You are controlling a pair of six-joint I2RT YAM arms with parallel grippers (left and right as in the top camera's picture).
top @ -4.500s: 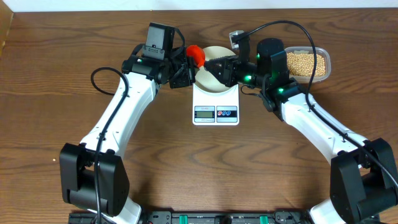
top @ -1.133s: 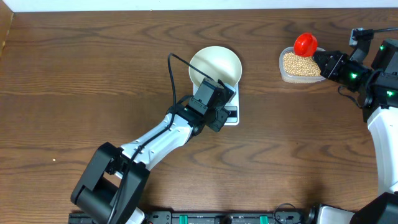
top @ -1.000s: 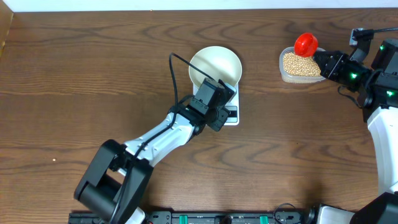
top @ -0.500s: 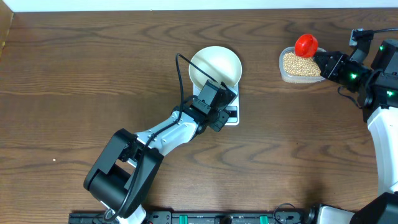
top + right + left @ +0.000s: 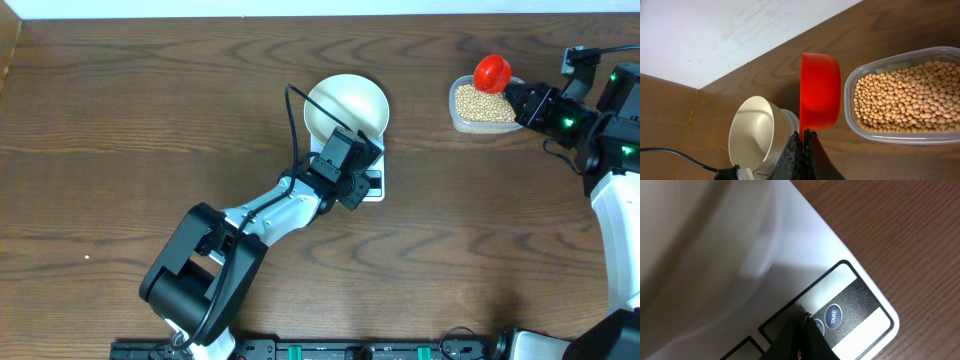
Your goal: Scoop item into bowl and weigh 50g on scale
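Overhead camera looks straight down on the whole table (image 5: 120, 120). Left wrist camera sits very close above the scale (image 5: 805, 255), with the bowl (image 5: 700, 230) blurred at upper left. Right wrist camera looks obliquely from farther off (wall (image 5: 715, 30) at top), sharing the bowl and clear tub (image 5: 900, 95) with overhead.

Bowl (image 5: 346, 105) sits on the scale (image 5: 377, 188), mid-table (image 5: 150, 120), toward the far side. Left gripper (image 5: 350, 182) is down on the scale's near edge, at the buttons (seems to be touching one). Well off to the right: tub (image 5: 455, 121) with the beans (image 5: 484, 104) in it, scoop (image 5: 491, 70) over its far rim, right gripper (image 5: 521, 100) just right of it.
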